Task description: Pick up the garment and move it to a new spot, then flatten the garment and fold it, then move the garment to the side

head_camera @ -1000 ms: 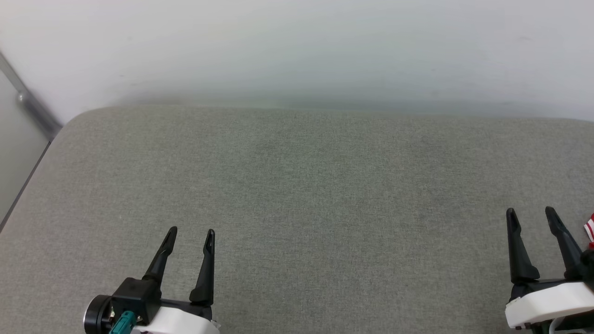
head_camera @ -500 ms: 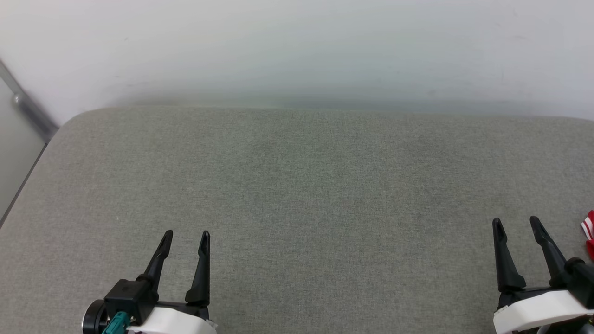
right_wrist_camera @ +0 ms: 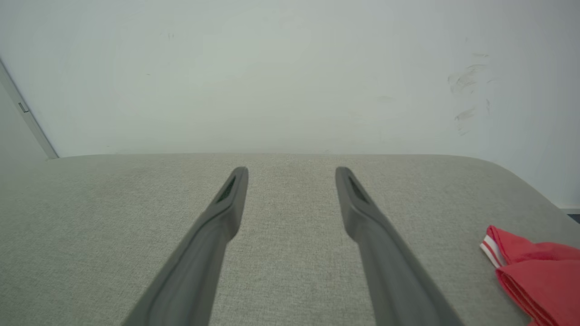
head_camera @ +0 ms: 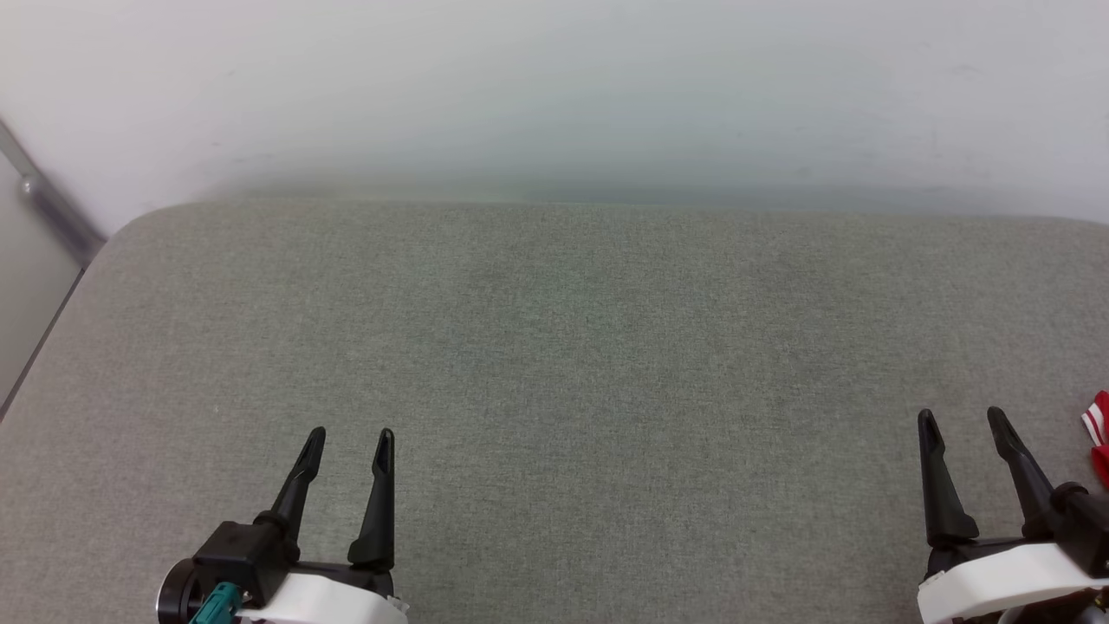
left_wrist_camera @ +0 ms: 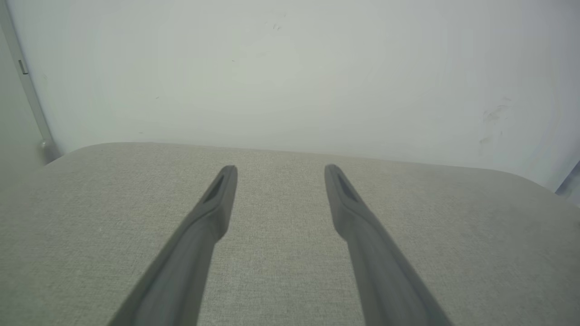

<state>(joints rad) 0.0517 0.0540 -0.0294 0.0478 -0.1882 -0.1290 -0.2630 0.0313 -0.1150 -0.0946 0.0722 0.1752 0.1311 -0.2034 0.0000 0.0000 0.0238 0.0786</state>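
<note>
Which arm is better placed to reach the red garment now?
Right. The garment lies just beside the open right gripper, on the right side of the cushion; the left gripper is far across from it.

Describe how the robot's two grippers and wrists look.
The left gripper and right gripper each have two long black fingers that taper to a point, on a black base with a white shell behind it. The left wrist also carries a teal plug and a black round part. Close up, the fingers show a narrow slot near each tip.
</note>
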